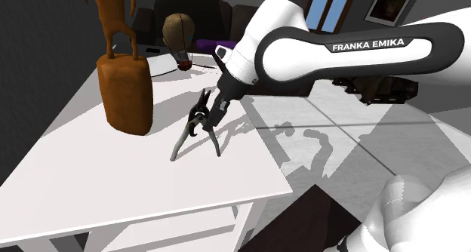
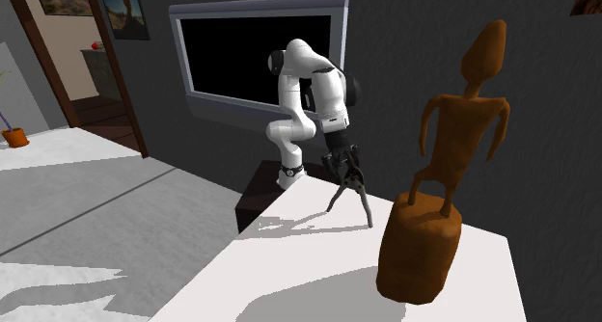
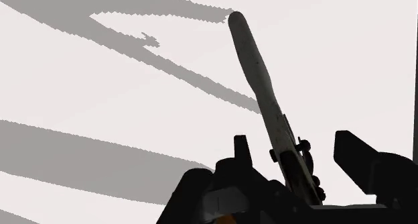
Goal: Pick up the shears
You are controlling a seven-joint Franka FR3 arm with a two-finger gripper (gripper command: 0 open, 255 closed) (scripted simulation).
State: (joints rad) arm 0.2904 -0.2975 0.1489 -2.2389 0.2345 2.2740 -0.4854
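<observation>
**Shears between spread fingers.** My black pincer (image 1: pixel 210 115) hangs near the edge of a smooth white table (image 1: pixel 113 190). Its two blocky fingers (image 3: pixel 362 163) are spread, and the shears (image 1: pixel 193 131) sit between them.

Seen along my hand, a strip of pale tabletop shows on either side of the tool's dark, bolted pivot. Neither fingertip is seen touching it.

The shears form an upside-down V. The dark head is raised up at my pincer, and two long, slim, rounded grey handles splay downward with their tips on the table. One handle runs straight away from my fingers, matte and faintly smudged, and its blunt tip meets its own shadow.

In the shoulder view, a carved wood-brown figure (image 1: pixel 124 84) stands on a barrel-shaped base at ten o'clock from the shears, well apart from them. A brownish bulb-shaped object (image 1: pixel 177 33) sits at twelve o'clock, near the table's far edge.

In the second exterior view, the figure stands at four o'clock from the shears.
</observation>
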